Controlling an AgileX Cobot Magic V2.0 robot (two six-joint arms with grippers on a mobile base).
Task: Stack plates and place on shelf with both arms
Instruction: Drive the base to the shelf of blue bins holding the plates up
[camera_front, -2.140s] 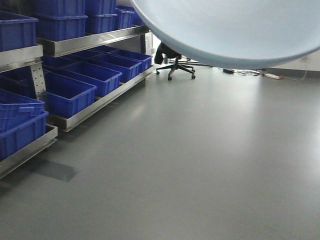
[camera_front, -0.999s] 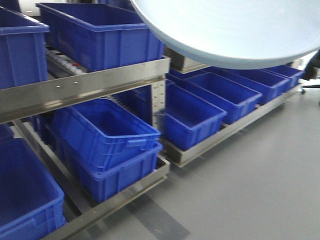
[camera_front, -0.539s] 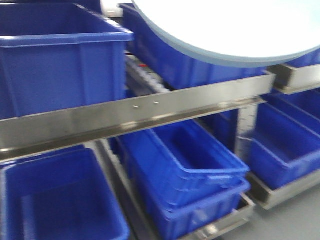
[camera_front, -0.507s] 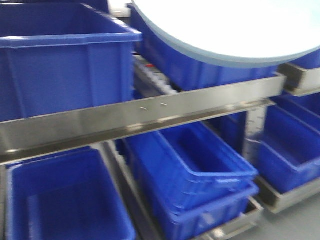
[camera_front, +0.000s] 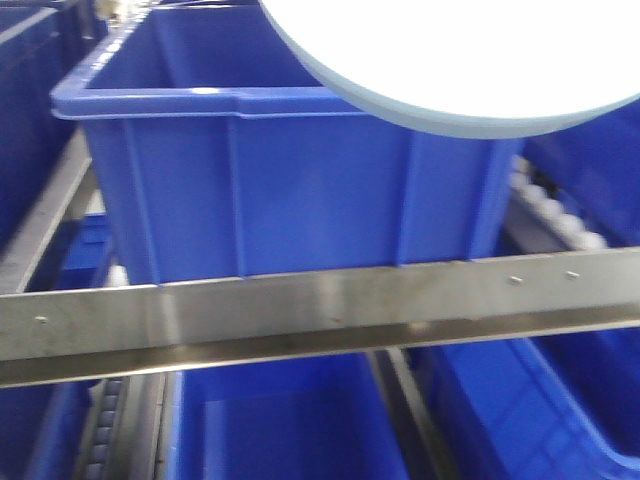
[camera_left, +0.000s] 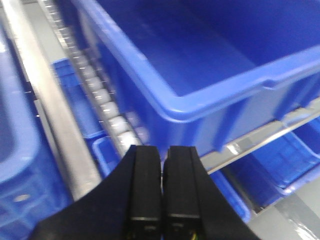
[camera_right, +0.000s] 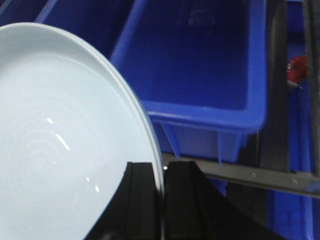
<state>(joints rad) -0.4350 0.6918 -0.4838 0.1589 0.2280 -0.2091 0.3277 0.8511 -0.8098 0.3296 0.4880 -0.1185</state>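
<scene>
While the right gripper (camera_right: 161, 175) clamps the rim of a pale plate (camera_right: 65, 150), the plate sits at 1 o'clock in the front view, above a blue crate (camera_front: 280, 190) on the steel shelf (camera_front: 300, 315) (rail at 6 o'clock). The left gripper (camera_left: 162, 155) is pressed closed, empty.

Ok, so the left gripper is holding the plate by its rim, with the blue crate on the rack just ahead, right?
No, the right gripper holds the plate by its rim; the right wrist view shows it. The left gripper is shut on nothing. The blue crate on the rack is ahead, as you said.
</scene>
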